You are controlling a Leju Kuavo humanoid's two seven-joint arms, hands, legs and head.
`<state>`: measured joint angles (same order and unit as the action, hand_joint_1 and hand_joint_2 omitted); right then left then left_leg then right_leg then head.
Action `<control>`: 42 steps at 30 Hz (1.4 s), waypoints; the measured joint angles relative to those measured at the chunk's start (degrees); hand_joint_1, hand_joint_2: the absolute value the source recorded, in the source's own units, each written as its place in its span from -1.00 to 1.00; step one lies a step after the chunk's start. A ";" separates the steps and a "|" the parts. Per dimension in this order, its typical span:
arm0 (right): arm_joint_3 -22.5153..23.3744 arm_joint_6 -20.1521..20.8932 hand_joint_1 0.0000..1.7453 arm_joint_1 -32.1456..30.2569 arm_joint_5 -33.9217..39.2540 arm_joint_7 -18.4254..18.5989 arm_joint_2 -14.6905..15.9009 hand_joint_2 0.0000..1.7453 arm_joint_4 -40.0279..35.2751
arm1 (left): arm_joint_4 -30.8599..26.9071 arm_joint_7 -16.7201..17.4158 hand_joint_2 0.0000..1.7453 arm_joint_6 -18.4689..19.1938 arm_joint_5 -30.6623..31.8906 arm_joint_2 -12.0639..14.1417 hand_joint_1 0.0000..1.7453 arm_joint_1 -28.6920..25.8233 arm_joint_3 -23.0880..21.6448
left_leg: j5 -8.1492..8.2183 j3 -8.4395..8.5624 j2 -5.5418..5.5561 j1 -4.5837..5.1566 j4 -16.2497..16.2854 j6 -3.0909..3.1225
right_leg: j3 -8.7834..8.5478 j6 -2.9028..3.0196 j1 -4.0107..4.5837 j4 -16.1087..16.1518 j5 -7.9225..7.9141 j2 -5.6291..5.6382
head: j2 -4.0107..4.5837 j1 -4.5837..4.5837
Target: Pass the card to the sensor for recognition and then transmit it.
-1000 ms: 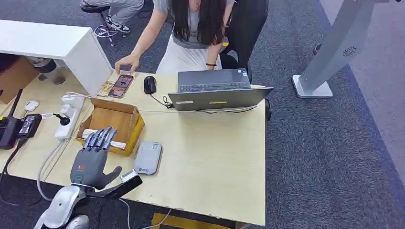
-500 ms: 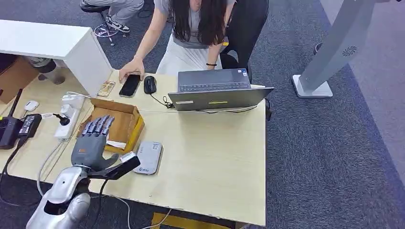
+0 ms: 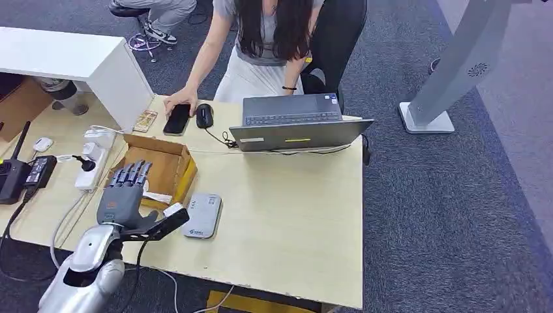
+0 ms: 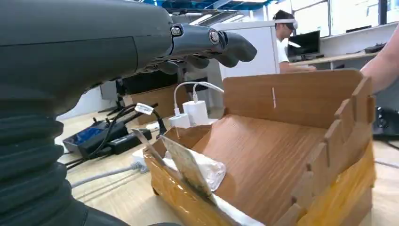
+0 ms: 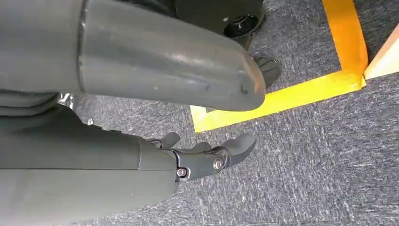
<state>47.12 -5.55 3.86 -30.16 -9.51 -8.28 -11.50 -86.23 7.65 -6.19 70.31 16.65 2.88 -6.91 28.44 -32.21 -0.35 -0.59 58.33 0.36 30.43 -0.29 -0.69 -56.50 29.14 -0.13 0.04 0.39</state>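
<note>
Here, left hand [image 3: 122, 195] spread empty above cardboard box [image 3: 171, 171], beside sensor [image 3: 203, 215].

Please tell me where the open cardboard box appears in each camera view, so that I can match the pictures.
Head view: the cardboard box stands on the table's left part, just ahead of the left hand.
Left wrist view: it takes up the centre and right, beyond the hand's fingers.
Right wrist view: not in it.
Shared landmark: the white power strip with its plugs, beside the box.
</note>
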 joint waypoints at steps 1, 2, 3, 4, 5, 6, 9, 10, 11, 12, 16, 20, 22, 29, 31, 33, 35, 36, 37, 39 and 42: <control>0.00 -0.02 -1.00 0.00 -0.06 0.00 0.00 -1.00 0.00 | 0.31 0.02 1.00 0.00 0.07 0.02 -1.00 0.00 0.20 | 0.00 0.00 0.00 0.00 0.00 0.00 | 0.00 0.00 0.00 0.00 0.00 0.00 | 0.00 0.00; 0.00 -0.02 -1.00 0.01 -0.20 0.00 0.00 -1.00 0.00 | 0.62 0.09 1.00 -0.02 0.09 0.07 -1.00 0.03 0.29 | 0.00 0.00 0.00 0.00 0.00 0.00 | 0.00 0.00 0.00 0.00 0.00 0.00 | 0.00 -0.02; 0.00 -0.02 -1.00 0.01 -0.26 0.04 0.00 -1.00 0.00 | 1.02 0.11 1.00 -0.04 0.15 0.09 -1.00 0.08 0.42 | 0.00 0.00 0.01 0.00 0.00 0.00 | 0.00 0.00 0.00 0.00 0.00 0.00 | 0.00 0.00; 0.00 -0.02 -1.00 0.02 -0.35 0.07 0.00 -1.00 0.00 | 1.32 0.17 1.00 -0.09 0.17 0.07 -1.00 0.11 0.64 | 0.00 0.00 0.00 0.00 0.00 0.00 | 0.00 0.00 0.00 0.00 0.00 0.00 | 0.00 -0.02; 0.00 -0.02 -1.00 0.02 -0.35 0.09 0.00 -1.00 0.00 | 1.47 0.17 1.00 -0.11 0.20 0.07 -1.00 0.12 0.79 | 0.00 0.00 0.00 0.00 0.00 0.00 | 0.00 0.00 0.00 0.00 0.00 0.01 | 0.00 0.00; 0.00 -0.05 -1.00 0.01 -0.44 0.11 0.00 -1.00 0.00 | 1.77 0.24 1.00 -0.15 0.24 0.07 -1.00 0.17 1.10 | 0.00 0.00 -0.01 0.00 0.00 0.00 | 0.01 0.00 0.00 0.00 0.00 0.01 | 0.00 0.00; 0.00 -0.07 -1.00 0.05 -0.68 0.17 0.00 -1.00 0.00 | 2.47 0.59 1.00 -0.15 0.26 0.09 -1.00 0.34 1.38 | 0.00 -0.01 0.00 0.00 0.00 0.00 | 0.00 0.00 0.00 0.00 0.00 0.00 | 0.00 0.00; 0.00 -0.07 -1.00 0.05 -0.68 0.17 0.00 -1.00 0.00 | 2.65 0.61 1.00 -0.15 0.26 0.09 -1.00 0.34 1.45 | 0.00 -0.01 0.00 0.00 0.00 0.00 | 0.01 0.00 0.00 0.00 0.00 0.00 | 0.00 0.00; 0.00 -0.07 -1.00 0.04 -0.70 0.17 0.00 -1.00 0.00 | 2.78 0.61 1.00 -0.15 0.26 0.09 -1.00 0.34 1.58 | 0.00 -0.01 0.00 0.00 0.00 0.00 | 0.01 0.00 0.00 0.00 0.00 0.00 | 0.00 0.00; 0.00 -0.07 -1.00 0.03 -0.70 0.17 0.00 -1.00 0.00 | 2.89 0.63 1.00 -0.15 0.26 0.09 -1.00 0.35 1.68 | 0.00 -0.01 0.00 0.00 0.00 0.00 | 0.01 0.00 0.00 0.00 0.00 0.00 | 0.00 -0.02; 0.00 -0.07 -1.00 0.04 -0.85 0.17 0.00 -1.00 0.00 | 3.17 0.68 1.00 -0.15 0.26 0.09 -1.00 0.36 2.01 | 0.00 -0.01 0.00 0.00 0.00 0.00 | 0.01 0.00 0.00 0.00 0.00 0.00 | 0.00 -0.02; 0.00 -0.07 -1.00 0.04 -0.87 0.17 0.00 -1.00 0.00 | 3.30 0.70 1.00 -0.15 0.26 0.09 -1.00 0.37 2.19 | 0.00 -0.01 0.00 0.00 0.00 0.00 | 0.01 0.00 0.00 0.00 0.00 0.00 | 0.00 0.00; 0.00 -0.07 -1.00 0.04 -0.98 0.17 0.00 -1.00 0.00 | 3.50 0.70 1.00 -0.15 0.26 0.09 -1.00 0.38 2.23 | 0.00 -0.01 0.00 0.00 0.00 0.00 | 0.01 0.00 0.00 0.00 0.00 0.00 | 0.00 0.00; 0.00 -0.09 -1.00 0.03 -1.24 0.52 0.00 -1.00 0.00 | 4.35 0.70 1.00 -0.15 0.24 0.09 -1.00 0.70 2.73 | 0.00 0.00 0.00 0.00 0.00 0.00 | 0.01 0.00 0.00 0.00 0.00 0.00 | 0.00 0.00; -0.02 -0.09 -1.00 0.04 -1.35 0.52 0.00 -1.00 0.00 | 4.59 0.70 1.00 -0.15 0.24 0.09 1.00 0.72 2.76 | 0.00 -0.01 0.00 0.00 0.00 0.00 | 0.01 0.00 0.00 0.00 0.00 0.01 | 0.00 0.00; -0.02 -0.09 -1.00 0.04 -1.40 0.55 0.00 -1.00 0.00 | 4.94 0.70 1.00 -0.13 0.31 0.07 1.00 0.90 2.80 | 0.00 0.00 0.00 0.00 0.00 0.00 | 0.01 0.00 0.00 0.00 0.00 0.00 | 0.00 0.00; -0.02 -0.09 -1.00 0.04 -1.59 0.59 0.00 -1.00 0.00 | 5.12 0.70 1.00 -0.07 0.48 0.09 1.00 1.01 2.80 | 0.00 0.00 0.00 0.00 0.00 0.00 | 0.01 0.00 0.00 0.00 0.00 0.00 | 0.00 0.00; -0.02 -0.09 -1.00 0.03 -1.64 0.61 0.00 -1.00 0.00 | 5.27 0.70 1.00 -0.07 0.48 0.09 1.00 1.10 2.80 | 0.00 0.00 0.00 0.00 0.00 0.00 | 0.01 0.00 0.00 0.00 0.00 0.00 | 0.00 0.00; -0.02 -0.09 -1.00 0.03 -1.68 0.63 0.00 -1.00 0.00 | 5.42 0.70 1.00 -0.09 0.46 0.09 1.00 1.20 2.80 | 0.00 0.00 0.00 0.00 0.00 0.00 | 0.01 0.00 0.00 0.00 0.00 0.00 | 0.00 0.00; -0.02 -0.09 -1.00 0.03 -1.68 0.68 0.00 -1.00 0.00 | 5.62 0.70 1.00 -0.09 0.31 0.09 1.00 1.38 2.80 | 0.00 0.00 0.00 0.00 0.00 0.00 | 0.01 0.00 0.00 0.00 0.00 0.00 | 0.02 -0.02; -0.02 -0.09 -1.00 0.03 -1.68 0.68 0.00 -1.00 0.00 | 5.82 0.70 1.00 -0.07 0.31 0.09 1.00 1.57 2.80 | 0.00 0.00 0.00 0.00 0.00 0.00 | 0.01 0.00 0.00 0.00 0.00 0.00 | 0.00 0.00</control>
<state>47.10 -5.64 3.89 -31.85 -8.83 -8.28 -11.50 -80.41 8.35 -6.25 70.62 16.74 4.45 -4.11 28.44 -32.21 -0.35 -0.60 58.33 0.36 30.44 -0.29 -0.69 -56.50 29.14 -0.12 0.04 0.39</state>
